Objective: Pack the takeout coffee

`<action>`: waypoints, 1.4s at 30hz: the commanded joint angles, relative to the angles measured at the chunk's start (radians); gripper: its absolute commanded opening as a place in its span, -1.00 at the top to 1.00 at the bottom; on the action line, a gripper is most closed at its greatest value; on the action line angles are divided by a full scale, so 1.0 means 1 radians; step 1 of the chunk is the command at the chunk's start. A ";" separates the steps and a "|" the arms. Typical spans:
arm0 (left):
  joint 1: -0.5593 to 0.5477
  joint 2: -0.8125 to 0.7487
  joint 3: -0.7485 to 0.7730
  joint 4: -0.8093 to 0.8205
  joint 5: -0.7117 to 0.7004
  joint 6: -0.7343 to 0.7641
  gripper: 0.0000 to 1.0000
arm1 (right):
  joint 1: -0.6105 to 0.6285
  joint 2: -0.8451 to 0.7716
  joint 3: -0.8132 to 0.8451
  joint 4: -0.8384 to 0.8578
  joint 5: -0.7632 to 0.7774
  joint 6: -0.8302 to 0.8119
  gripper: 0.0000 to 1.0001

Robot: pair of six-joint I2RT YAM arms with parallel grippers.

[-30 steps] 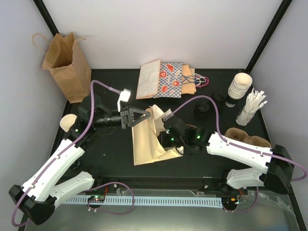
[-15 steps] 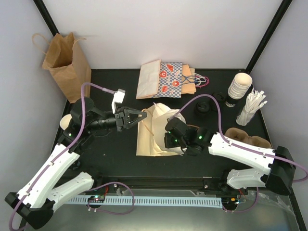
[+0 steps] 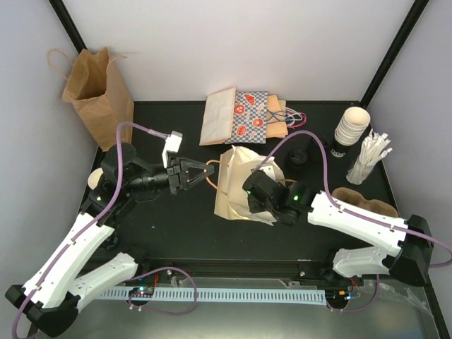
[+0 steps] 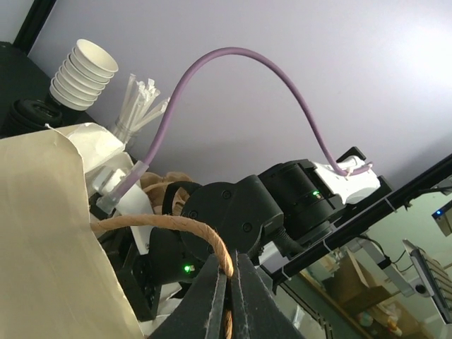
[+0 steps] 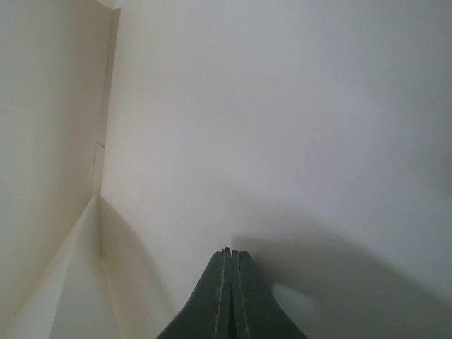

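On a black table (image 3: 176, 226) walled in white, two white robot arms work a cream paper bag (image 3: 236, 169) that lies crumpled at the centre. An upright brown paper bag (image 3: 95, 99) stands open in the far left corner, and a fanned pile of flat bags (image 3: 240, 116) - one printed in red and checks - rests against the back edge.

The left gripper (image 4: 227, 265) reaches in from the left, its fingers pinching the bag's twine handle (image 4: 162, 222), which arcs away from the cream paper. The right gripper (image 5: 227, 254) is pushed inside the bag, fingers pressed together with nothing between them, and only pale paper shows around them.

The takeout coffee cups (image 3: 351, 127) - small, white and nested in one stack - stand at the far right of the table, well apart from the cream bag and touched by neither arm. Just beside them, a bundle of white sticks (image 3: 369, 157) stands upright. A brown cardboard cup carrier (image 3: 360, 198) lies nearer, partly behind the right arm. A black lid (image 3: 296, 159) sits between the cups and the bag.
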 commanded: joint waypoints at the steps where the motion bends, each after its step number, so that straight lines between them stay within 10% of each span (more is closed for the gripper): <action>1: -0.003 -0.027 0.062 0.011 -0.015 0.026 0.97 | 0.004 0.025 0.045 -0.117 0.121 -0.008 0.98; 42: -0.002 -0.043 0.074 -0.152 -0.081 0.128 0.97 | 0.002 0.303 0.254 -0.490 0.530 0.019 0.98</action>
